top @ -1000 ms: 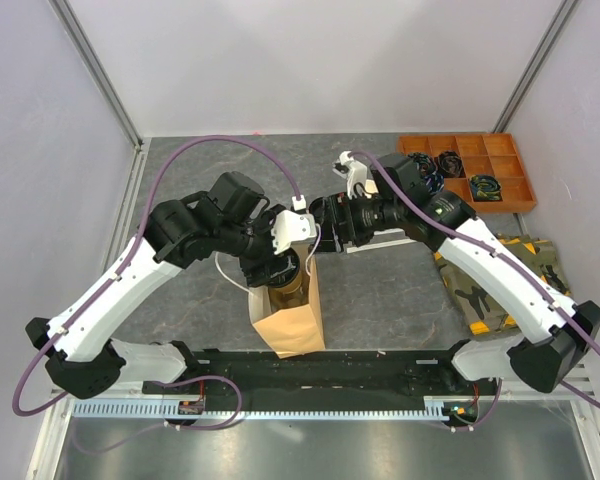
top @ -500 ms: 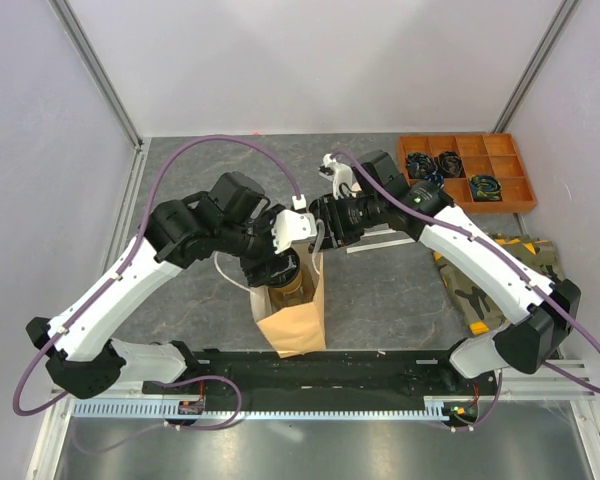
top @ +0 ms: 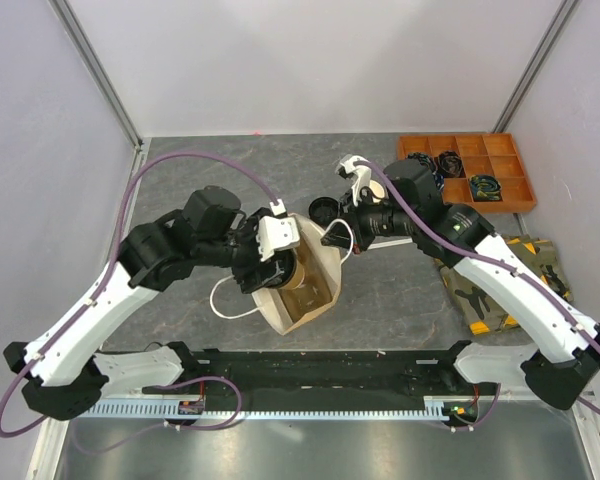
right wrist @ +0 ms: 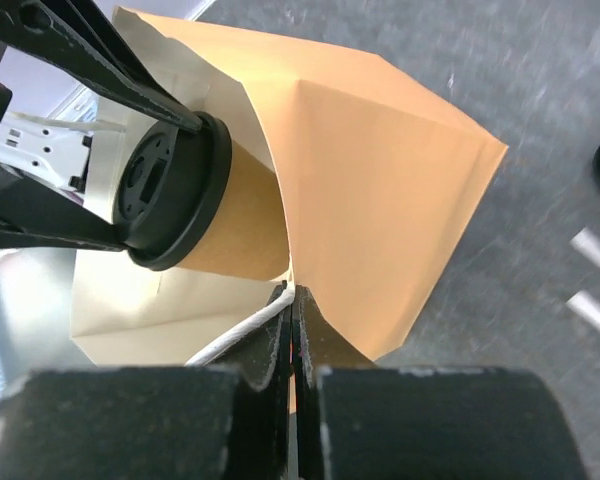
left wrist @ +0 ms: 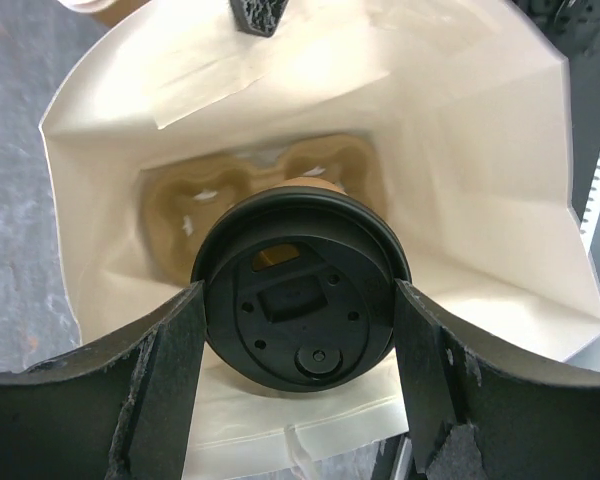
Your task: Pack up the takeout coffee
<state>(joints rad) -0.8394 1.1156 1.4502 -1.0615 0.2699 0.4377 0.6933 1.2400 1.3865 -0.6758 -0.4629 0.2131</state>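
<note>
The left gripper (left wrist: 298,305) is spread wide around a cup (right wrist: 235,215), one finger (left wrist: 165,385) pressed to each side of its black lid (right wrist: 165,190). In the top view, cup and gripper sit just left of center, at the mouth of the bag (top: 315,295). The cup has only partly entered, and its lid end is outside the opening.

Its long axis runs straight away from the left wrist, base first into the bag. At the far end, in the upper middle of the left wrist view, lies the carrier (left wrist: 195,195), with two of its wells showing past the lid. The move ahead looks like a push along that axis, so the left arm carries it.

Further right, the right gripper (right wrist: 292,300) is pressed together on the bag's near edge, with the white cord handle caught at the same spot. That pinch holds the mouth open and tips the bag toward the left arm.

A second lid (top: 322,210) lies on the table just above the bag.
</note>
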